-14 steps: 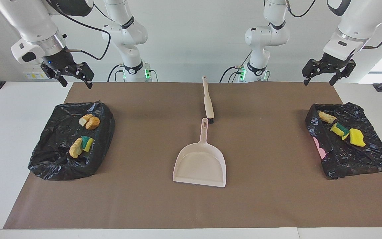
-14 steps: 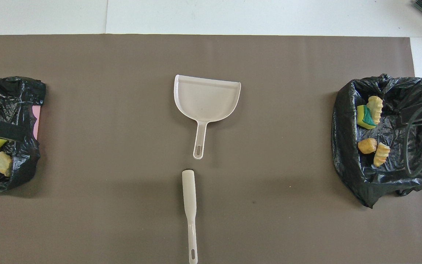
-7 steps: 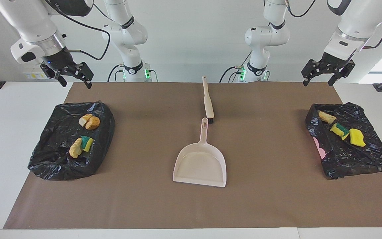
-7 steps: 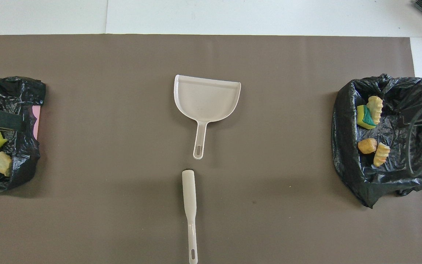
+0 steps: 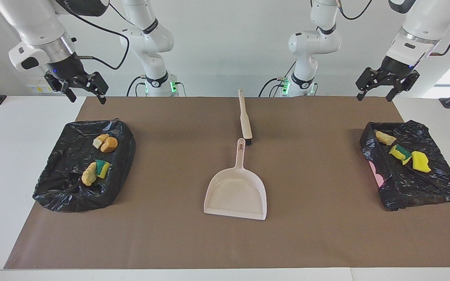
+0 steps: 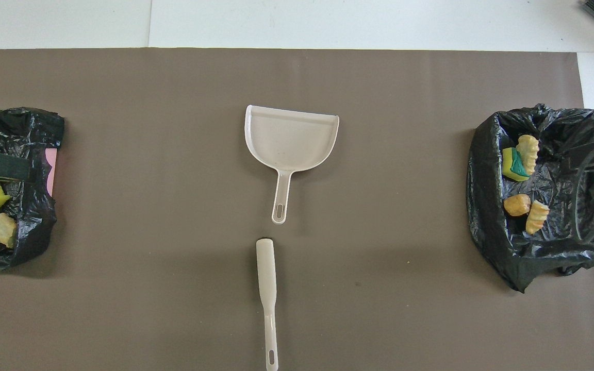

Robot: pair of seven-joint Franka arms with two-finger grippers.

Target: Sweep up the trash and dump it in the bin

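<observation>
A dustpan (image 6: 291,139) lies mid-mat, a brush (image 6: 267,293) nearer the robots, its bristles nearly touching the dustpan's handle.

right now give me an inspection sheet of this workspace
surface: brown mat on white table.
job's things: trash already in both black-bagged bins; dustpan and brush lie mid-mat, apart.
clutter: nothing seen.
grippers: right gripper raised at the right arm's end, left gripper raised at the left arm's end; both open, holding nothing.
cables: black leads hang along both arms.
surroundings: white wall.
</observation>
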